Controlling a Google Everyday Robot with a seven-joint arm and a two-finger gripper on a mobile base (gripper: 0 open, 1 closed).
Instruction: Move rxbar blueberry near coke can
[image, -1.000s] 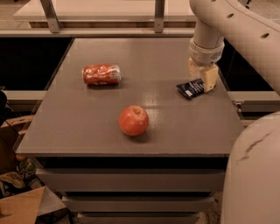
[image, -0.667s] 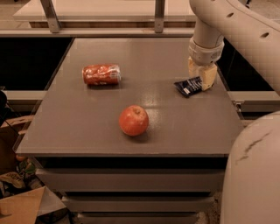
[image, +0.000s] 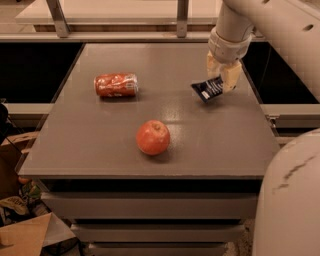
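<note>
Grey tabletop (image: 100, 150) carries two things, one of each kind, with a third held above it. Nearest the front edge sits one round red apple (image: 153, 137). Beyond the apple and to its left, one red soda can (image: 116, 84) lies on its side. Beyond the apple to its right, the gripper (image: 222, 79) pinches one end of the single dark blue snack bar (image: 208, 90), which is tilted and well apart from the can.

A grey bench (image: 100, 150) with stacked ledges beneath is lit warmly from above. Behind it, a pale counter (image: 120, 12) on metal posts (image: 57, 17) is seen; cardboard (image: 22, 237) is left lower left. The hand (image: 222, 81) is held over the bench's far right.
</note>
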